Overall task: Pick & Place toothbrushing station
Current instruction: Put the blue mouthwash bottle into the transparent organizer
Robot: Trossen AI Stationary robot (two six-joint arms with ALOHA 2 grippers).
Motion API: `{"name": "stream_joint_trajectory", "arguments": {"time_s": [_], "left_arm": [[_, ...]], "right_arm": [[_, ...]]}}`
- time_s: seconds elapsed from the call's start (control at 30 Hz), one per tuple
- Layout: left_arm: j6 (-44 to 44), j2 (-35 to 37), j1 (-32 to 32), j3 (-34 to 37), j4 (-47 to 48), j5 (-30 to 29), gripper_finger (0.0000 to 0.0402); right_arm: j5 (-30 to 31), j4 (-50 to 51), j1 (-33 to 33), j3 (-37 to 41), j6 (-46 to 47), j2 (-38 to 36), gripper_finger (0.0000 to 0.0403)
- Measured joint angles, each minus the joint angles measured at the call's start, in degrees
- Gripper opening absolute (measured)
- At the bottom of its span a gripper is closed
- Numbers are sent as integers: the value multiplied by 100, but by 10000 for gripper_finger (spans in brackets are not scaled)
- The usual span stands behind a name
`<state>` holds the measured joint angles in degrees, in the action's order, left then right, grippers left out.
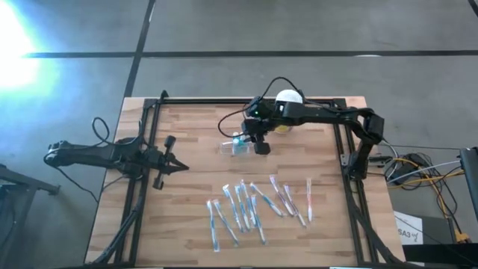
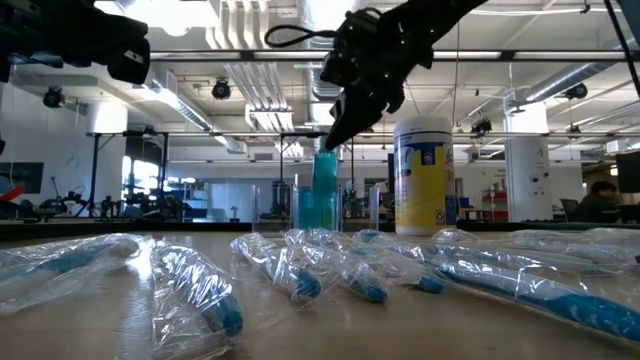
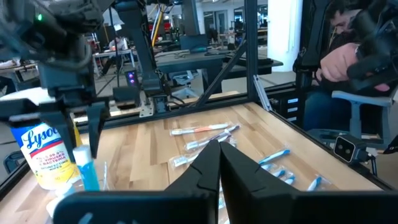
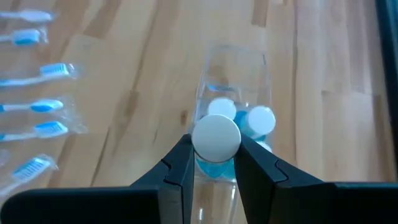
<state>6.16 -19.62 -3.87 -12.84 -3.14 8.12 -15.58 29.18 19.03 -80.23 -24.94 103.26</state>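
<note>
The clear plastic holder [image 1: 233,147] stands on the wooden table near its middle; it also shows in the right wrist view [image 4: 235,81] and the low view [image 2: 300,205]. Blue tubes with white round caps [image 4: 261,119] stand in it. My right gripper [image 4: 216,163] comes from above, over the holder's near end, and is shut on one blue tube [image 2: 325,190]. My left gripper [image 1: 178,167] waits at the table's left, shut and empty, as the left wrist view [image 3: 219,152] shows. My right gripper pinches the white round cap [image 4: 216,138] at the top of the blue tube between its two fingers, only at their free ends. The fingers come from above, pointing down. The tube stands upright with its lower part inside the clear holder.
Several wrapped toothbrushes [image 1: 254,205] lie spread over the table's near half. A white canister with a yellow-blue label [image 1: 287,101] stands to the right of the holder and a little behind it, under my right arm. Black frame rails [image 1: 149,149] run along the table's left and right sides. A person [image 3: 348,56] sits beyond the table.
</note>
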Motion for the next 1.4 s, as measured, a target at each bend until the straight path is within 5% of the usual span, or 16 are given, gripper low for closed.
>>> {"name": "stream_joint_trajectory", "arguments": {"time_s": [1.13,1.4], "left_arm": [[-29,-2,-3,144,17,-2,13],[-41,-2,1,175,15,-2,27]], "right_arm": [[5,-186,114,-9,351,811,91],[36,-6,114,16,401,617,138]]}}
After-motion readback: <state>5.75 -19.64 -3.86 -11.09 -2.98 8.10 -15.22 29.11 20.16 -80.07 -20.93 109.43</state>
